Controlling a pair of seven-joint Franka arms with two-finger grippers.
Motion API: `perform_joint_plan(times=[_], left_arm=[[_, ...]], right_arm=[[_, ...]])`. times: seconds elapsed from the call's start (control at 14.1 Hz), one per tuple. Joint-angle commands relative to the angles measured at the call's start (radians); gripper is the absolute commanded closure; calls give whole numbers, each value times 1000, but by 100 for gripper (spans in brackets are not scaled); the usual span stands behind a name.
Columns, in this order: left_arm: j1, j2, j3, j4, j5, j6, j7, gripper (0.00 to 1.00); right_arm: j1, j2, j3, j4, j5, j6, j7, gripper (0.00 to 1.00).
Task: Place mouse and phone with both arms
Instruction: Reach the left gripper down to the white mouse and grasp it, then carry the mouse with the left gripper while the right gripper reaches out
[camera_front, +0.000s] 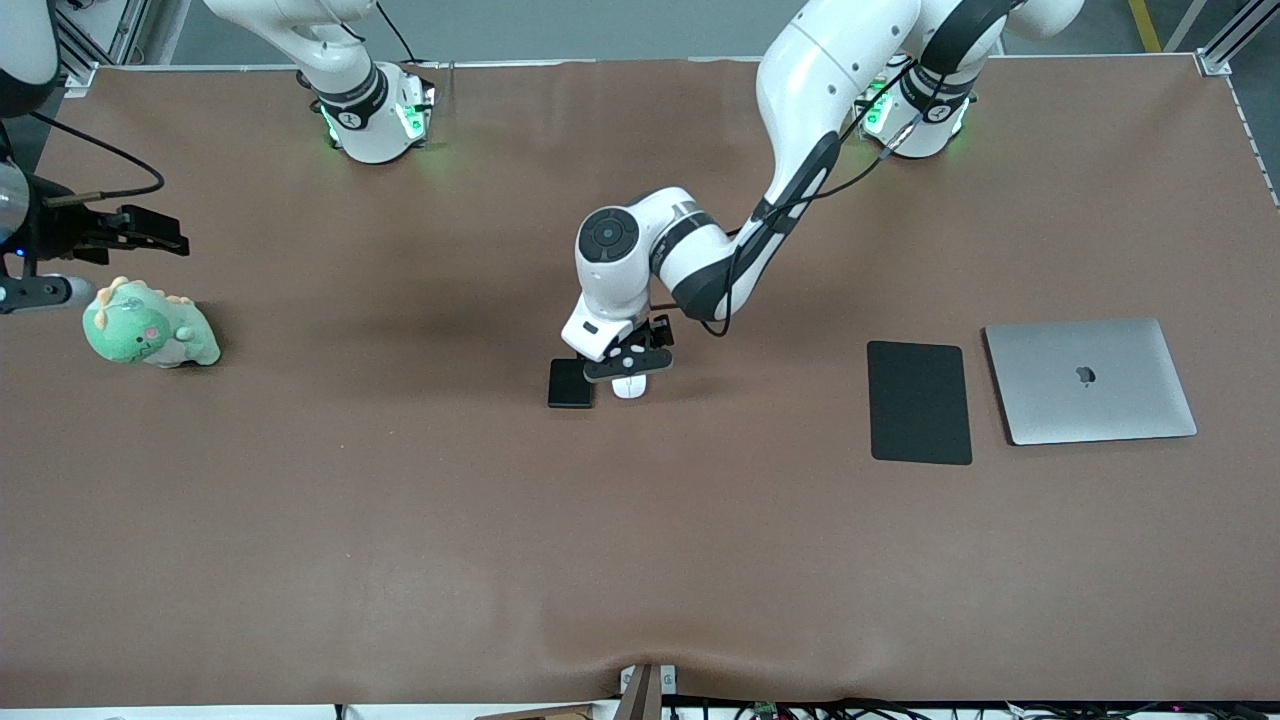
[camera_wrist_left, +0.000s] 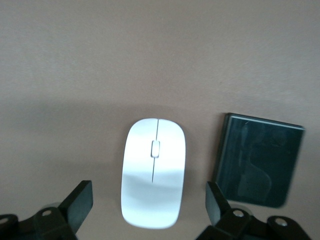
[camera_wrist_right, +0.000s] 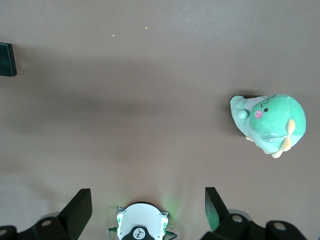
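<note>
Left gripper (camera_front: 628, 368) spread over mouse (camera_wrist_left: 153, 172), fingers straddling it for the pinch; phone (camera_wrist_left: 257, 160) at its 3 o'clock. Your right gripper (camera_wrist_right: 145, 210) waits, spread.

phone (camera_wrist_left: 257, 160) lies just beside the mouse (camera_wrist_left: 153, 172), crowding one finger (camera_wrist_left: 217, 202); bare cloth elsewhere.

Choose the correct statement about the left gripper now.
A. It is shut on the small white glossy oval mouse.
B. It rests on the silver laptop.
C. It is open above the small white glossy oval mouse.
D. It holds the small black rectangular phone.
C: the left gripper is open, with a finger on each side of the small white glossy oval mouse, which lies on the table.
</note>
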Motion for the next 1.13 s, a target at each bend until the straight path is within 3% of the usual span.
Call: perform_joint_plan(times=[0.0,0.57,0.64,0.71,0.78,0.85,1.06], left_arm=[[-3,33,0,16,44,26,-8,0],[-9,75,0,18,50,71,-10,0],[-5,72,0,18,50,71,-13,28],[-3,72,0,18,47,71,-16,51],[-3,67,0,21,41,71,-18,64],[0,62,0,21,38,71,-19,71],[24,-3,-9,25,22,54,-21,72]], right_arm=[[9,48,-3,29,8,-24,-10,0],[35,50,-1,19,21,-16,4,0],[40,50,-1,19,21,-14,15,0],[46,50,-1,19,25,-11,18,0],[48,52,-1,17,39,-8,21,0],[48,55,-1,16,51,-8,36,0],[58,56,-1,2,65,-5,61,0]])
